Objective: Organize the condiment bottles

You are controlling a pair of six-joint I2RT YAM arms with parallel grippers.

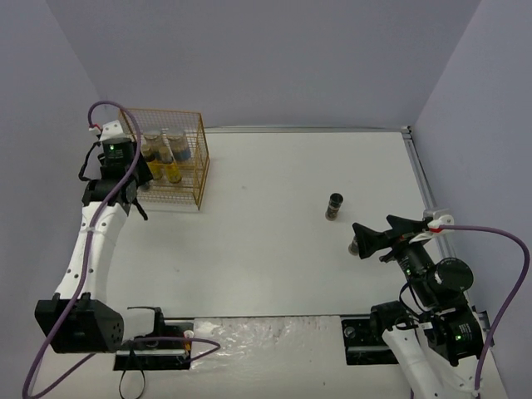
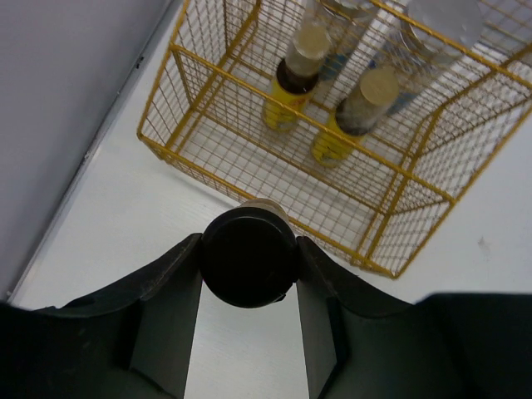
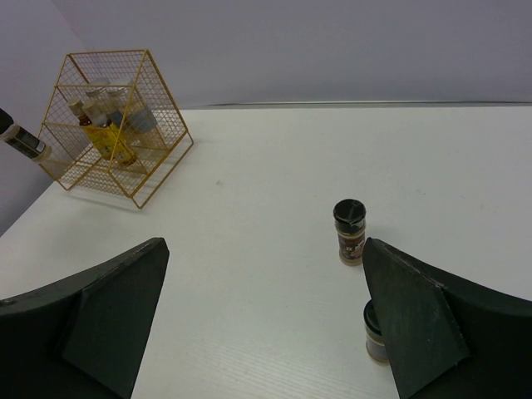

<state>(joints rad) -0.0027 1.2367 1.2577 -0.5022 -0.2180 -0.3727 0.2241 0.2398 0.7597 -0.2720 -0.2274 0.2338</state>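
Observation:
A short dark black-lidded jar [image 2: 249,259] sits between the fingers of my left gripper [image 2: 249,243], which is shut on it just outside the near-left side of the gold wire rack [image 2: 191,165]. Inside the rack stand two slim yellow-labelled bottles [image 2: 287,96] [image 2: 345,129] and two pale jars [image 2: 436,29]. In the top view the left gripper [image 1: 137,199] hangs at the rack's left front corner. My right gripper [image 3: 262,245] is open. One dark jar [image 3: 350,231] stands ahead of it, and another [image 3: 375,332] is half hidden behind its right finger.
The rack [image 1: 198,162] stands at the table's back left, near the left wall. The two loose jars [image 1: 334,206] [image 1: 352,246] are right of centre, close to the right gripper [image 1: 363,241]. A rail runs along the table's right edge [image 1: 420,179].

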